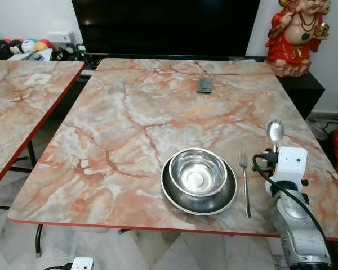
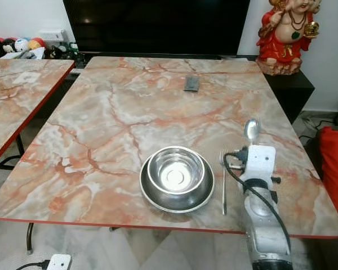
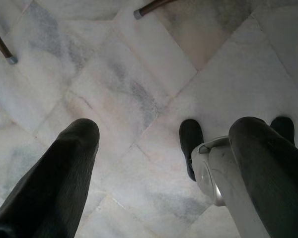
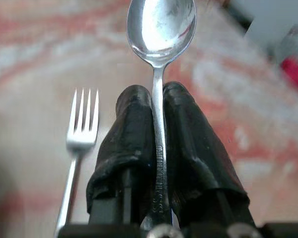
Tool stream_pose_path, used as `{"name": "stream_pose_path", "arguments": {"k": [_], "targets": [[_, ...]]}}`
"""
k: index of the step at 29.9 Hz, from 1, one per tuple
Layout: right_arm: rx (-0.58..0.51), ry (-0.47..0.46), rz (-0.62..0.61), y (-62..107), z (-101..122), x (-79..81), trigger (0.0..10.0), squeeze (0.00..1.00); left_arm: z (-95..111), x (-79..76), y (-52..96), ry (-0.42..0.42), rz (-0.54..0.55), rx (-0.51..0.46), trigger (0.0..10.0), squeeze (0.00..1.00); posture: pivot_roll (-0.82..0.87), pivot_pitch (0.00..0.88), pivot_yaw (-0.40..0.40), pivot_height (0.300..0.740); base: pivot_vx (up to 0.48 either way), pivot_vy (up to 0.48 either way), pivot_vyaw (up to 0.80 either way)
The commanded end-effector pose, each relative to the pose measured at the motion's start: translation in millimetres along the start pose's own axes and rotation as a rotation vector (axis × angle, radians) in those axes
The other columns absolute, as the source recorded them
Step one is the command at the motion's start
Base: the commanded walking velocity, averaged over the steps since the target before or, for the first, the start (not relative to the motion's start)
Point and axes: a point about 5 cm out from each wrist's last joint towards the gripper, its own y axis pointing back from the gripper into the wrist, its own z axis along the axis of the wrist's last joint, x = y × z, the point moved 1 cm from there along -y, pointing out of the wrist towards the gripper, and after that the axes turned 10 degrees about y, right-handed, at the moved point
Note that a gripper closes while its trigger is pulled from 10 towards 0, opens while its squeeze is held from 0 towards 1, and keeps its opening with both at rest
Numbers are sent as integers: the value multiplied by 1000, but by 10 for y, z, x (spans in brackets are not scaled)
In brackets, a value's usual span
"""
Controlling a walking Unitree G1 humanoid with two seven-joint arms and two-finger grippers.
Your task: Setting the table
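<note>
A steel bowl (image 1: 197, 171) sits inside a steel plate (image 1: 174, 196) near the marble table's (image 1: 129, 112) front edge. Just right of the plate a fork (image 1: 245, 180) lies with its tines pointing away. My right gripper (image 4: 156, 101) is shut on a steel spoon (image 4: 161, 25), whose bowl (image 1: 275, 130) sticks out past the fingers, right of the fork and over the table. My left gripper (image 3: 164, 134) hangs open above the floor, beside the robot's leg.
A small dark remote-like object (image 1: 205, 84) lies near the table's far side. A red figurine (image 1: 296, 34) stands at the back right, a dark TV (image 1: 163, 25) behind. A second marble table (image 1: 17, 107) is at the left. A red bag (image 2: 333, 166) sits at the right.
</note>
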Motion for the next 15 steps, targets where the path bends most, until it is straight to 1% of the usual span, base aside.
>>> {"name": "stream_pose_path", "arguments": {"k": [1, 5, 8, 12, 13, 15], "targets": [[31, -28, 37, 4, -47, 43, 10000, 0, -73, 33, 18, 0, 7, 31, 10000, 0, -27, 124, 14, 740, 0, 0, 0], [42, -59, 50, -1, -55, 76, 10000, 0, -73, 34, 19, 0, 7, 31, 10000, 0, -24, 124, 15, 740, 0, 0, 0], [55, -55, 57, -6, -66, 89, 10000, 0, -74, 36, 19, 0, 8, 31, 10000, 0, -24, 124, 15, 740, 0, 0, 0], [93, -55, 61, -5, -120, 84, 10000, 0, -74, 36, 19, 1, 7, 31, 10000, 0, -22, 126, 15, 740, 0, 0, 0], [117, -72, 68, 3, -153, 78, 10000, 0, -74, 36, 19, 1, 7, 31, 10000, 0, -22, 125, 15, 740, 0, 0, 0], [126, -77, 71, 9, -169, 76, 10000, 0, -75, 36, 19, 1, 7, 31, 10000, 0, -22, 125, 15, 740, 0, 0, 0]]}}
